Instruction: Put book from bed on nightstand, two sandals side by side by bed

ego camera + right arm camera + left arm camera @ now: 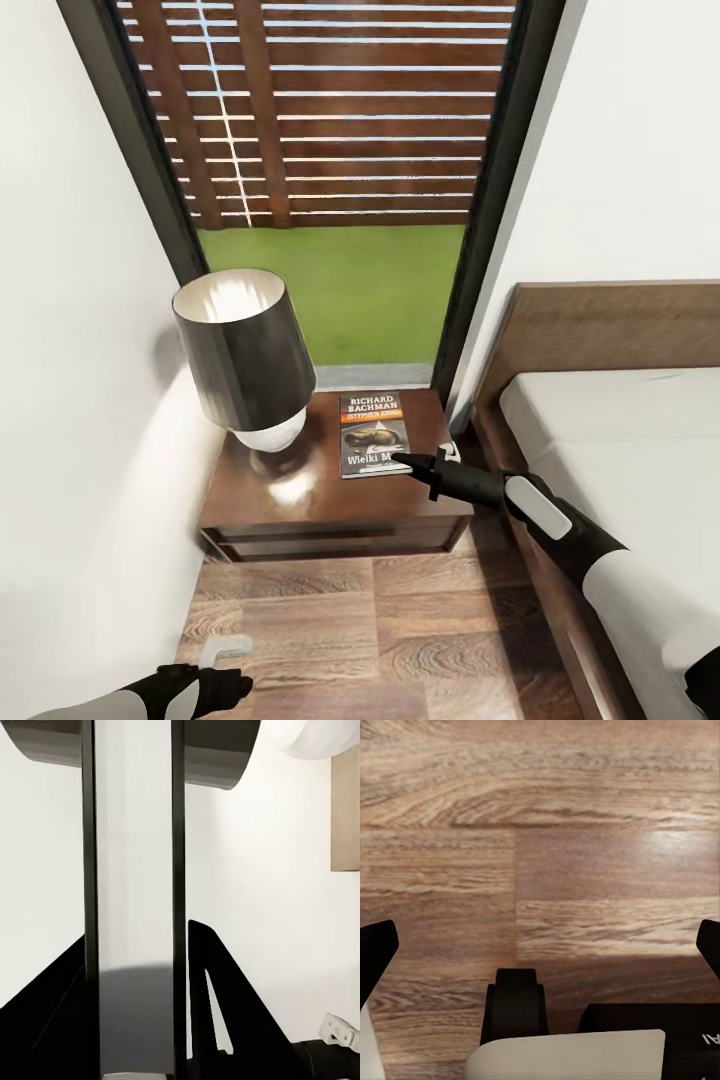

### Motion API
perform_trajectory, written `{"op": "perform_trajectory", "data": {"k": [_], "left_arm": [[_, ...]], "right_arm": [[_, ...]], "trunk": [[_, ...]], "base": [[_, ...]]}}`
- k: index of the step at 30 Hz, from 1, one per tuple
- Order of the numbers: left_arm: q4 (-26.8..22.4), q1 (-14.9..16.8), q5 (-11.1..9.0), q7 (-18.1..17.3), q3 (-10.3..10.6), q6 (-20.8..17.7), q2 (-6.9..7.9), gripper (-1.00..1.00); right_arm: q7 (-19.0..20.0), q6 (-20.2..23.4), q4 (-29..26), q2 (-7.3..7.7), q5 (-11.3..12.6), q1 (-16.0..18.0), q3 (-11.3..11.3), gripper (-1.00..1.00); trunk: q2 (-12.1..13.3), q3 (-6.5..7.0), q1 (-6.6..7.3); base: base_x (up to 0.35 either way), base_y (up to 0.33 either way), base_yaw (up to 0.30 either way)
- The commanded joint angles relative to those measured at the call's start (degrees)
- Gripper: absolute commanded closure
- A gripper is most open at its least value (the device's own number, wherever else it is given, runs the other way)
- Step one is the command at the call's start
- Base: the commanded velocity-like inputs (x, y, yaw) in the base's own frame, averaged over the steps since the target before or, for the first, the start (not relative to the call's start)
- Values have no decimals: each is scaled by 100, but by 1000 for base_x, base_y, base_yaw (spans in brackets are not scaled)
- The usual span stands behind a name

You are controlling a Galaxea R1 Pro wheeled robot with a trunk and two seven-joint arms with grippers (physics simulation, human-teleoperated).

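The bed [620,440] lies right of the nightstand [330,510], which carries a black-shaded lamp [245,355]. The right gripper [415,462] holds the book between its fingers, by its near edge. The left gripper [540,945], jaws spread wide, hangs over the plank floor [540,832].

The low dark-brown wooden nightstand [300,500] has a smooth shiny top, the thin paper book [372,432] held above it looks glossy, the black lampshade [245,350] shines, and the brown plank floor [400,630] shows rough-looking wood grain.
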State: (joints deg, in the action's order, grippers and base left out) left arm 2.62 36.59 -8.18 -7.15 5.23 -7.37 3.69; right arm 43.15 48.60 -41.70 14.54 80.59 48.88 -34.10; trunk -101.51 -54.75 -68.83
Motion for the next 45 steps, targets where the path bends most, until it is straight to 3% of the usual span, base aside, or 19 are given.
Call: {"op": "perform_trajectory", "data": {"k": [1,5,45], "left_arm": [[10,6,-61,-24,48,-11,1,-100],[9,6,-61,-24,48,-11,1,-100],[10,6,-61,-28,48,-11,1,-100]], "right_arm": [[13,9,4,5,27,7,-21,100],[15,9,4,5,27,7,-23,100],[10,9,4,5,26,7,-26,100]], "trunk": [[-2,-4,0],[-2,-4,0],[-1606,-722,-878]], "base": [[11,0,0],[7,0,0],[0,0,0]]}}
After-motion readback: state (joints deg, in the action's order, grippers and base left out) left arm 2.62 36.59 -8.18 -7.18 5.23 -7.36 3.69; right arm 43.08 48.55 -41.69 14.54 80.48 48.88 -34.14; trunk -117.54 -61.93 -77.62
